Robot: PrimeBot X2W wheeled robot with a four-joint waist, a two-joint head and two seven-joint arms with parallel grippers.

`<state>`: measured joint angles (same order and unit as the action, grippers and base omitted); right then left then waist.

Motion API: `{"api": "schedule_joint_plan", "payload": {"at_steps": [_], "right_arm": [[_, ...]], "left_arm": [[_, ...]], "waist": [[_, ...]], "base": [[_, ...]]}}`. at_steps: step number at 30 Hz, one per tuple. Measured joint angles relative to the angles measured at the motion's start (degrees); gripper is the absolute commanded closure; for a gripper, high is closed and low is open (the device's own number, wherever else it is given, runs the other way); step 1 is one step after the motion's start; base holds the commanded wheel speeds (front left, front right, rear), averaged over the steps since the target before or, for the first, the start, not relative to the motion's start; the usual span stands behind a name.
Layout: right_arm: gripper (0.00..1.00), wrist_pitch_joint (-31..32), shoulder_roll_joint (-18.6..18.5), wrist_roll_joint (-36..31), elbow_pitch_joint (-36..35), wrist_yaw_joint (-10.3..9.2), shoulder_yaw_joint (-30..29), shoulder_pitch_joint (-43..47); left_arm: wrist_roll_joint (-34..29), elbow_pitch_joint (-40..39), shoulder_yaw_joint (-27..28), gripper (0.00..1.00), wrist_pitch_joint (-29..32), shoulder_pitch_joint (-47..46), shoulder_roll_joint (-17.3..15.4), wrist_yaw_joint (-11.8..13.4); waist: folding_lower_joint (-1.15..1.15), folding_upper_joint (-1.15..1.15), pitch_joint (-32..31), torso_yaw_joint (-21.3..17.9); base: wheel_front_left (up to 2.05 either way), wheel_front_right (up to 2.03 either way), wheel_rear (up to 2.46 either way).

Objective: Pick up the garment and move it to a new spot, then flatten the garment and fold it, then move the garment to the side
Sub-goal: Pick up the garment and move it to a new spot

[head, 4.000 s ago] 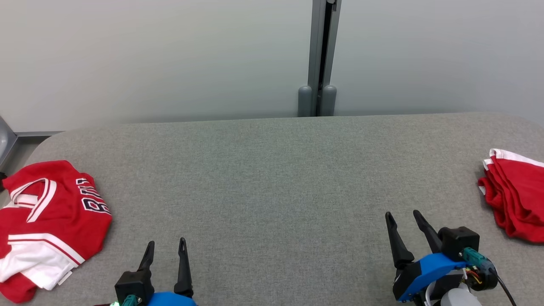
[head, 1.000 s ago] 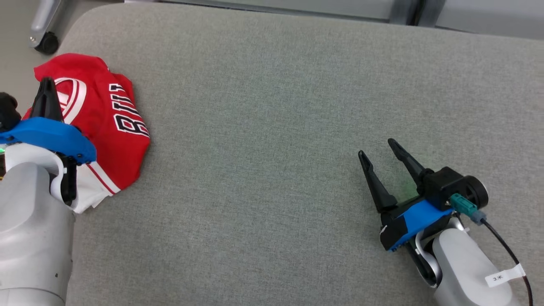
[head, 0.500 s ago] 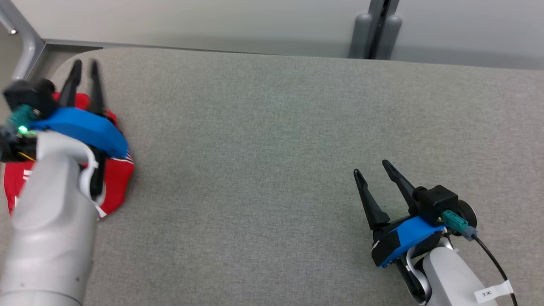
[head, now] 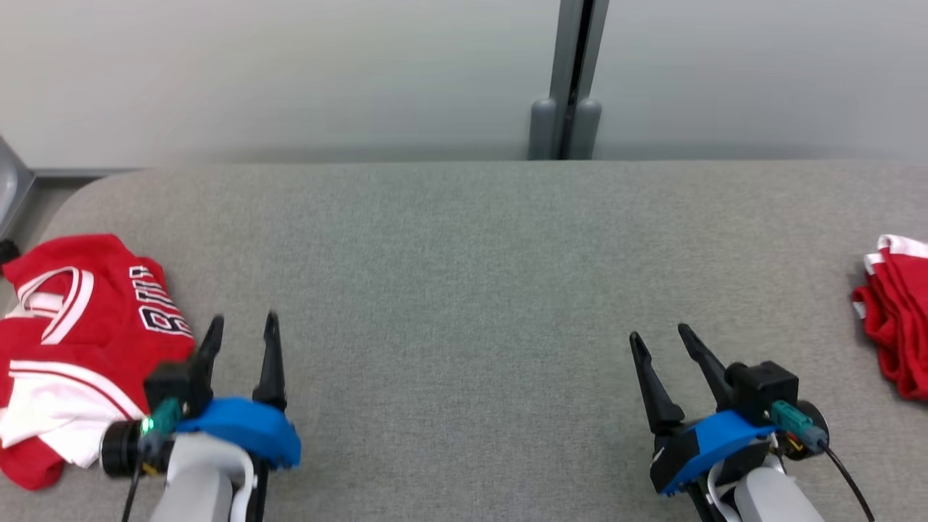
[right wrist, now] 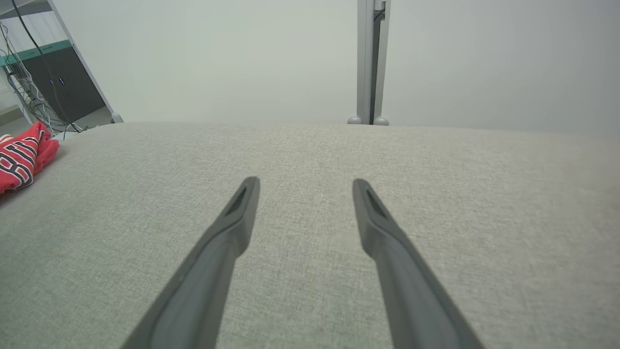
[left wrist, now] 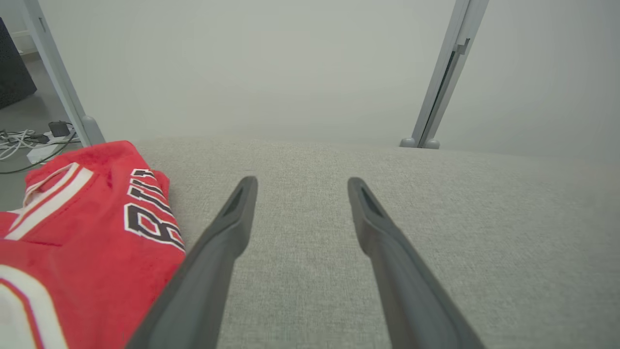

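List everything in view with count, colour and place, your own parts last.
jersey: one, red with white trim and dark lettering, table's left end
second garment: one, red and white, table's right edge
table: one, grey fabric top, across the view
post: one, grey, behind the table's far edge
left hand: one, dark fingers, open, beside the jersey
right hand: one, dark fingers, open, over bare table, lower right

Left claw [head: 243, 319], right claw [head: 659, 332]: blue housings [head: 246, 429], dark tapering fingers [head: 272, 355]
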<state>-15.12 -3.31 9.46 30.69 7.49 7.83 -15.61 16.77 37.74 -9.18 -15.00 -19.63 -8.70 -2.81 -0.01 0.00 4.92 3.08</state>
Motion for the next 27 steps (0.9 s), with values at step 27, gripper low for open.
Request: {"api": "schedule_joint_plan", "payload": {"at_steps": [27], "right_arm": [[0.00, -0.01, 0.33, 0.27, 1.38, 0.00, -2.52, 5.31]], "left_arm": [[-5.52, -9.74, 8.77, 0.00, -0.07, 16.64, 5.60, -0.71]], "waist": [[0.01, 0.00, -4.86, 1.11]], "base": [[0.00, 0.00, 0.00]]}}
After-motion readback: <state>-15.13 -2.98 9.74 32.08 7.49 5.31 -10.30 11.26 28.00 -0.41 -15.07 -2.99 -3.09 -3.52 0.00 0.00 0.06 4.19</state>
